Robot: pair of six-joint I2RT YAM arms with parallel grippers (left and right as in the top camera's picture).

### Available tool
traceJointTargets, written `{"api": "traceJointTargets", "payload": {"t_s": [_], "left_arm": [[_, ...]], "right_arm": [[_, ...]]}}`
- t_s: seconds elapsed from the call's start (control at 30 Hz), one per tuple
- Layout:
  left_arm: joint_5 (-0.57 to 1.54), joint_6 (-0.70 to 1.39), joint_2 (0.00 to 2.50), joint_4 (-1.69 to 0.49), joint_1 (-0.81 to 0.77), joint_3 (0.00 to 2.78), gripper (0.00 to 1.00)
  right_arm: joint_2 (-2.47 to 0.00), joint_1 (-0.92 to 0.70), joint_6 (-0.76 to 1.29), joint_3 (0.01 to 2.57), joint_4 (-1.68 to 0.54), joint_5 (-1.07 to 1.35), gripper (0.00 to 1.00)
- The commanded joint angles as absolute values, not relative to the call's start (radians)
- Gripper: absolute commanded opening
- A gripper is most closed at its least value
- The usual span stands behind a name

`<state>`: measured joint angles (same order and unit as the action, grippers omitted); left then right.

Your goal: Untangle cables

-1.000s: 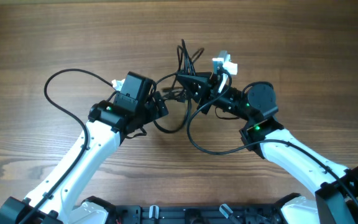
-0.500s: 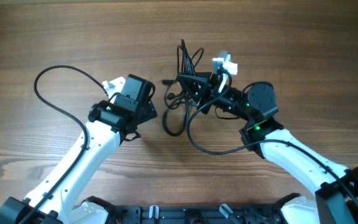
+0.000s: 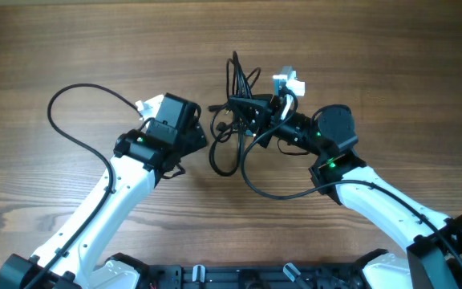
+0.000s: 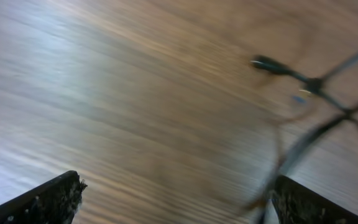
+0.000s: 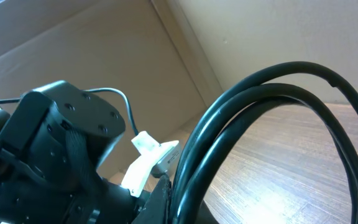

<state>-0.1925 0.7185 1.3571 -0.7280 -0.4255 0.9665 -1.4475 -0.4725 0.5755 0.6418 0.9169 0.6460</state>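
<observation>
My right gripper [image 3: 251, 111] is clamped tight on the cables [image 3: 229, 128], and the knot sits around the middle of the tabletop [image 3: 375, 48], a touch toward the far edge. My left gripper [image 3: 201, 135] hangs just beside the tangle, wide apart and holding nothing. A small plug end [image 4: 267, 63] hangs in the air ahead of it. By my read, we're early: strands cross at the clump, two loops droop toward the near edge, and no cord lies free on its own. Nearly all the separating is left.
</observation>
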Motion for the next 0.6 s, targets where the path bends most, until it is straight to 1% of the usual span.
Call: {"api": "traceJointTargets", "payload": {"t_s": [0.0,0.17,0.57], "left_arm": [[-0.049,0.709,1.364,-0.667,-0.429,0.980,1.00],[-0.001,0.657,1.364,-0.601,-0.429,0.980,1.00],[0.000,0.658,1.364,-0.484,-0.414,0.980,1.00]], "right_arm": [[-1.438,-0.474,0.575,0.643,0.922,0.648,0.04],[-1.438,-0.474,0.575,0.643,0.903,0.649,0.04],[-1.438,-0.474,0.550,0.643,0.867,0.706,0.04]]}}
